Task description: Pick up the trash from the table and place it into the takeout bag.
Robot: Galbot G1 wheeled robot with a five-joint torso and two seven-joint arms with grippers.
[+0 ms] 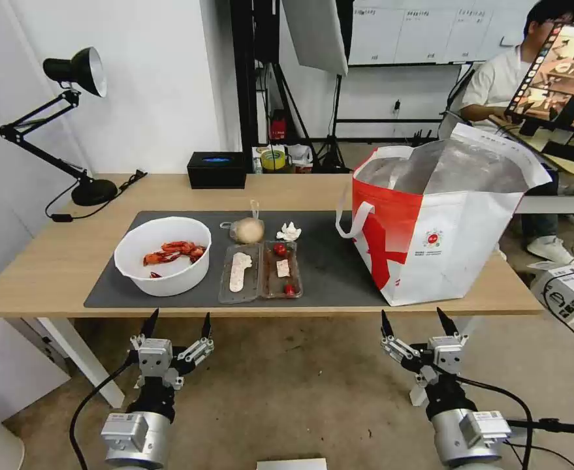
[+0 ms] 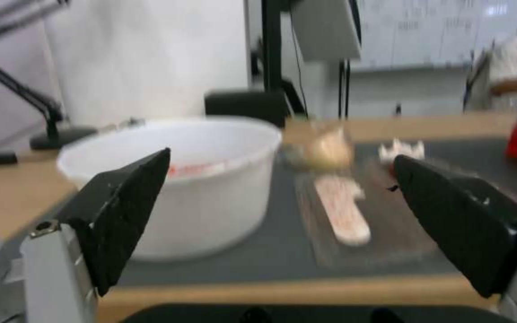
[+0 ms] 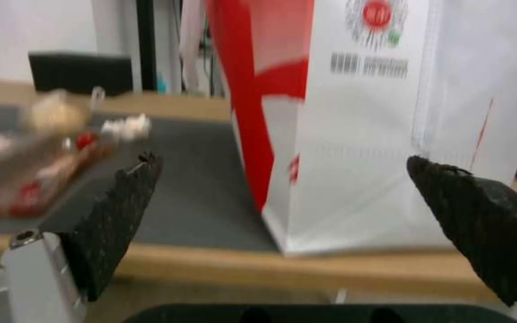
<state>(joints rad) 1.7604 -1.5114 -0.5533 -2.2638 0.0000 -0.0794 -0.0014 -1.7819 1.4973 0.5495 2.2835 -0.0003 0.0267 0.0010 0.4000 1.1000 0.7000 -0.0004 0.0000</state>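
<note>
The trash lies on the table's (image 1: pixel 51 274) dark mat: a white bowl (image 1: pixel 163 256) (image 2: pixel 199 179) with red crayfish shells, a clear hinged tray (image 1: pixel 260 272) (image 2: pixel 354 215) with scraps, a beige lump in a clear bag (image 1: pixel 247 230) and a crumpled tissue (image 1: pixel 289 232). At the right end stands the takeout bag (image 1: pixel 443 228) (image 3: pixel 360 134), mouth open. My left gripper (image 1: pixel 177 320) (image 2: pixel 282 170) hangs open off the front edge, before the bowl. Before the bag, my right gripper (image 1: pixel 416 319) (image 3: pixel 282 166) is open too. Both hold nothing.
A black desk lamp (image 1: pixel 71 117) stands at the table's far left corner and a small black box (image 1: pixel 216 170) at the back edge. A cardboard box (image 1: pixel 571 290) and cables lie on the floor to the right. A person sits at a desk behind the bag.
</note>
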